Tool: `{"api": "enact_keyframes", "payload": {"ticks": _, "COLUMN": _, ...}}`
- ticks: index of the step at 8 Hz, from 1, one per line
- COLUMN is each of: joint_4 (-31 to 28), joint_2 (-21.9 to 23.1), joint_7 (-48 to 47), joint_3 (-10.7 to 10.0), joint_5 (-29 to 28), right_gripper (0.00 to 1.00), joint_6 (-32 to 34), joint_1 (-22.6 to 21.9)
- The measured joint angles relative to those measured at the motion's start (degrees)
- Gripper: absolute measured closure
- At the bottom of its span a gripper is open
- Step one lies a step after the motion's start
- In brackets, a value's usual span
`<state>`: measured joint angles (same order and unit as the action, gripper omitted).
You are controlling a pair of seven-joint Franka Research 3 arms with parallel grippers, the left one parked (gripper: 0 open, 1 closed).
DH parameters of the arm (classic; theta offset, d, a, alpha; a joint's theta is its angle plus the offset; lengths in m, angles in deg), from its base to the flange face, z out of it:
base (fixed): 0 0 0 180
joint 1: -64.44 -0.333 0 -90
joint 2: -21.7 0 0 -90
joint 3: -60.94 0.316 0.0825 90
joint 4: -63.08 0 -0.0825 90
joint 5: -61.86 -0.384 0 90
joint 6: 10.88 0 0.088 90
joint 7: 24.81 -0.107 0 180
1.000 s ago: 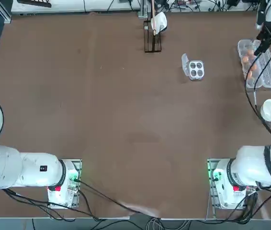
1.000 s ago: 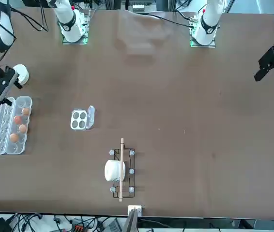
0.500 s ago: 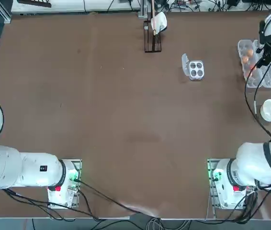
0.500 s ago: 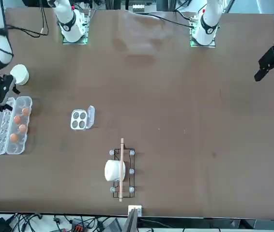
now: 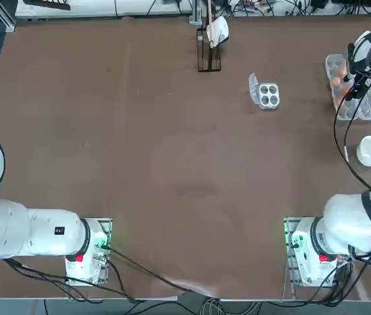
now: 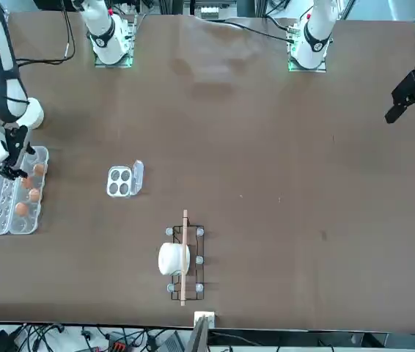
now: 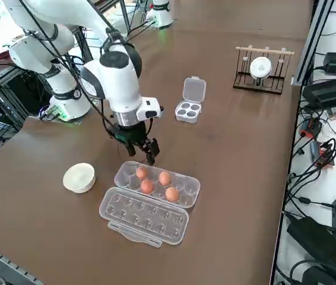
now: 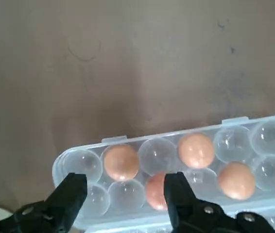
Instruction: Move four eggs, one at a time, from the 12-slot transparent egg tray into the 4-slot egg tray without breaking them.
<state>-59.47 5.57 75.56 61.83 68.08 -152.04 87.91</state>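
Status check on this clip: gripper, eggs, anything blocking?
Right gripper open, above the 12-slot tray. Four eggs in it, none held. 4-slot tray empty. Nothing blocking.

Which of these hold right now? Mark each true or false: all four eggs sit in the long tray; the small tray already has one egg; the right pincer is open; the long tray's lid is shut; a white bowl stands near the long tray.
1. All four eggs sit in the 12-slot transparent egg tray: true.
2. The 4-slot egg tray already has one egg: false, its four cups are empty.
3. The right pincer is open: true, it hangs over the long tray, holding nothing.
4. The long tray's lid is shut: false, it lies folded open beside the cups.
5. A white bowl stands near the long tray: true.
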Motion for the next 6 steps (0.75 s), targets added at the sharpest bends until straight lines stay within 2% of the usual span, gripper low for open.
{"api": "enact_keyframes", "payload": {"ticks": 6, "joint_4": 0.06, "joint_2": -3.80, "joint_7": 0.63, "joint_3": 0.00, "joint_5": 0.00, "right_gripper": 0.07, "joint_6": -3.25, "joint_1": 0.68}}
